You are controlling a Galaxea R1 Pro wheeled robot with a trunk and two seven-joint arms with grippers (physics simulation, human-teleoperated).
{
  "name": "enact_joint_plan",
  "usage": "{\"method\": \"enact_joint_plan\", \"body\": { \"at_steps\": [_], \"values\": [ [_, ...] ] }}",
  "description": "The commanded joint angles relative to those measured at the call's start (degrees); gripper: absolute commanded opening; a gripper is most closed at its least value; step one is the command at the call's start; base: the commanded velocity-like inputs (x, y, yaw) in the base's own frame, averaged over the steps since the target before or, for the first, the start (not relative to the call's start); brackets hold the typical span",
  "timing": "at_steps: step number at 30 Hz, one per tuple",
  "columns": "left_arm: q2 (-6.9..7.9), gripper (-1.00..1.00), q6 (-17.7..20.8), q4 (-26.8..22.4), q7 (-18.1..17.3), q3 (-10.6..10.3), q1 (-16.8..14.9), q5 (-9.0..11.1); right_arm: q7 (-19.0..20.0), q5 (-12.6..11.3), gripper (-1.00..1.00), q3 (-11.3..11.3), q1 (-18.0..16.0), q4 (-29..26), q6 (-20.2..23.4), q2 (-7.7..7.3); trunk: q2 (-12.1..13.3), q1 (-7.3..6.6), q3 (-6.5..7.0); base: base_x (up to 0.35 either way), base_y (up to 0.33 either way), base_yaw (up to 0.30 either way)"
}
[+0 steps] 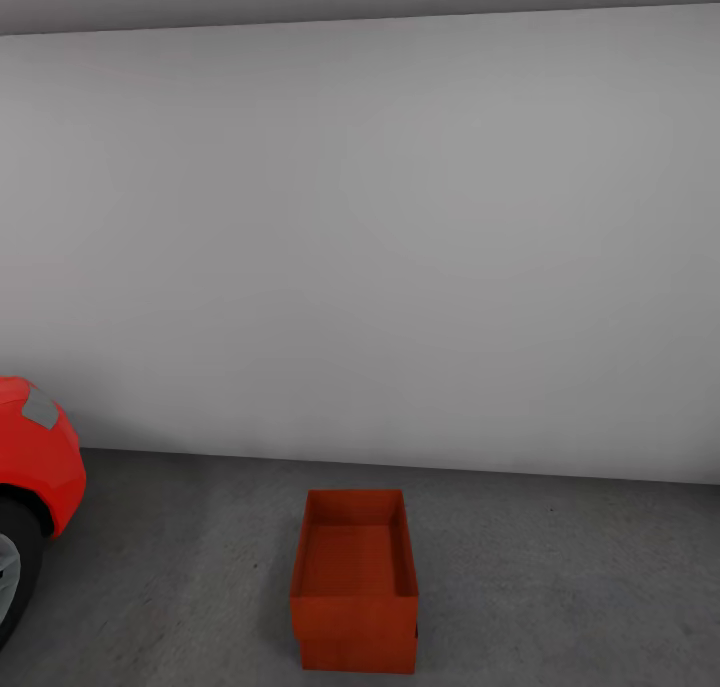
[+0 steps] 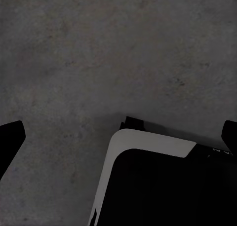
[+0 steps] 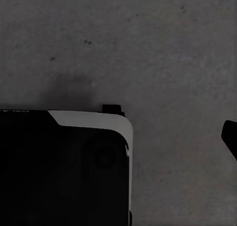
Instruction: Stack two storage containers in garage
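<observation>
One red-orange storage container (image 1: 354, 582) stands on the garage's grey concrete floor (image 1: 560, 577), close to the white wall, its open top empty. A slight step shows low on its front face; I cannot tell whether another box lies under it. In the left wrist view my left gripper (image 2: 118, 137) is open and empty, with dark fingertips (image 2: 11, 137) far apart at the picture's edges over bare concrete. In the right wrist view one dark fingertip (image 3: 230, 137) of my right gripper (image 3: 118, 137) sits at the picture's edge. The other is lost against my black base. Nothing is held.
A glossy red car (image 1: 35, 467) with a dark wheel stands at the left, about a box-length from the container. A plain white wall (image 1: 380, 237) closes the space behind. My black, white-edged base (image 2: 163, 186) shows under both wrists. Bare concrete stretches to the container's right.
</observation>
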Motion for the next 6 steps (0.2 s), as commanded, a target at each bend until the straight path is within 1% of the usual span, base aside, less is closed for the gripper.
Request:
{"method": "enact_joint_plan", "body": {
  "at_steps": [1, 6],
  "values": [
    [0.00, 1.00, -0.17, 0.04, 0.07, -0.02, -0.03, 0.29, -0.01, -0.51, 1.00, 0.49, -0.09, 0.17, -0.34, 0.06, -0.07, 0.01, -0.09, 0.000, 0.000, 0.000],
    [0.00, 1.00, -0.17, 0.04, 0.07, 0.00, -0.04, 0.29, 0.02, -0.51, 1.00, 0.49, -0.08, 0.15, -0.34, -0.03, -0.07, 0.01, -0.09, 0.000, 0.000, 0.000]
  ]
}}
